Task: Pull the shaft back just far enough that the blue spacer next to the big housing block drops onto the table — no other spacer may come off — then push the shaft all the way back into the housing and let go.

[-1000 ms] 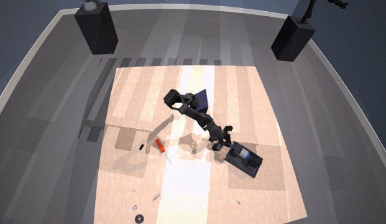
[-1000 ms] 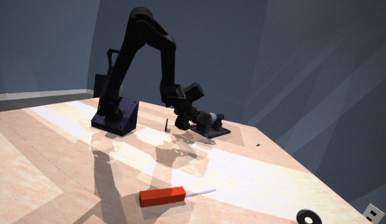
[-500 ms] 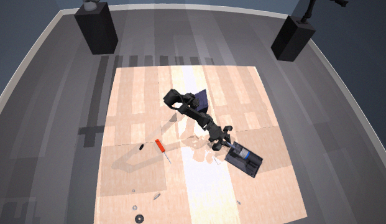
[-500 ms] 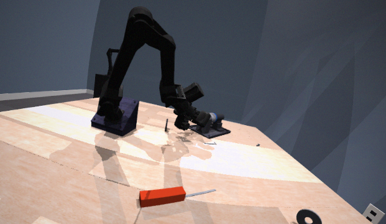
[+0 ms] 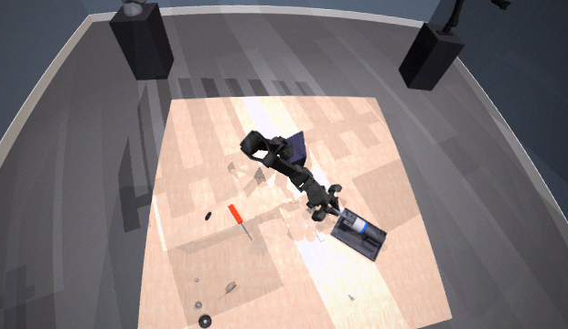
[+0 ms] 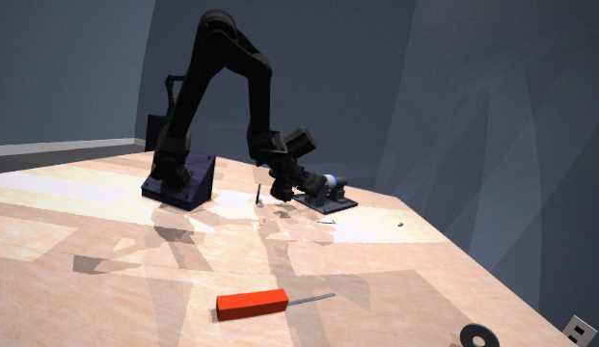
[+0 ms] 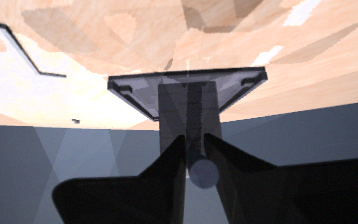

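Observation:
My gripper (image 5: 334,209) (image 7: 194,139) is shut on the shaft (image 5: 340,213) (image 7: 204,173), near its end, just outside the small end block (image 7: 168,107) of the dark fixture. The fixture's base plate (image 5: 345,240) (image 6: 326,210) lies on the table. White spacers (image 5: 358,224) sit on the shaft's line between the blocks. The blue spacer (image 5: 363,227) (image 6: 332,180) is still up in the row, beside the dark housing block (image 5: 374,234). Any gap between the blue spacer and the housing is too small to tell. The end block hides the spacers in the wrist view.
A hex key (image 5: 319,236) (image 6: 326,222) (image 7: 24,52) lies near the fixture. A small metal part (image 5: 351,297) (image 6: 400,225) lies farther out. A red screwdriver (image 5: 235,214) (image 6: 252,305), a black oval piece (image 5: 208,216) and a black washer (image 5: 207,319) (image 6: 478,335) lie away from the fixture.

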